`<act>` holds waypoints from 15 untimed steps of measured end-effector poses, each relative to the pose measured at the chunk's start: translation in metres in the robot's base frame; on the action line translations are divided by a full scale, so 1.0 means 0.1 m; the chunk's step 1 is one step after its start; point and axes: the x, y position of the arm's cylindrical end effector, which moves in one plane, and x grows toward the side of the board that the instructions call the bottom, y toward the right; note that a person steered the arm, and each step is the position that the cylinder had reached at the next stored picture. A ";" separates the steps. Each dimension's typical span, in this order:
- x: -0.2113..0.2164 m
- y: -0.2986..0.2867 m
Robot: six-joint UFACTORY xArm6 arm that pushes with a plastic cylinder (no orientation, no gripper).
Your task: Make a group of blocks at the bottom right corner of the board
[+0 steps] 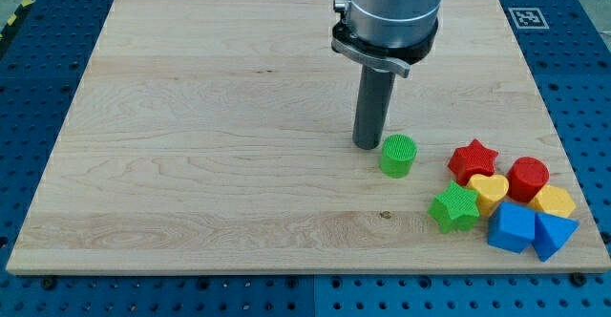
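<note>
My tip (368, 145) is a bare rod with no fingers to open or close, resting just left of the small green plastic cylinder (397, 156). The cylinder sits on the wooden bench (191, 145) a little right of and below its middle, just apart from the cluster: green star (454, 208), red star (474, 159), yellow heart (490, 191), red cylinder (527, 177), yellow block (554, 201), two blue blocks (531, 229). It looks light, stiff and prone to roll off-line, so push through its centre.
</note>
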 end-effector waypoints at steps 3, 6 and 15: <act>0.31 0.25; 0.31 0.50; -0.02 2.74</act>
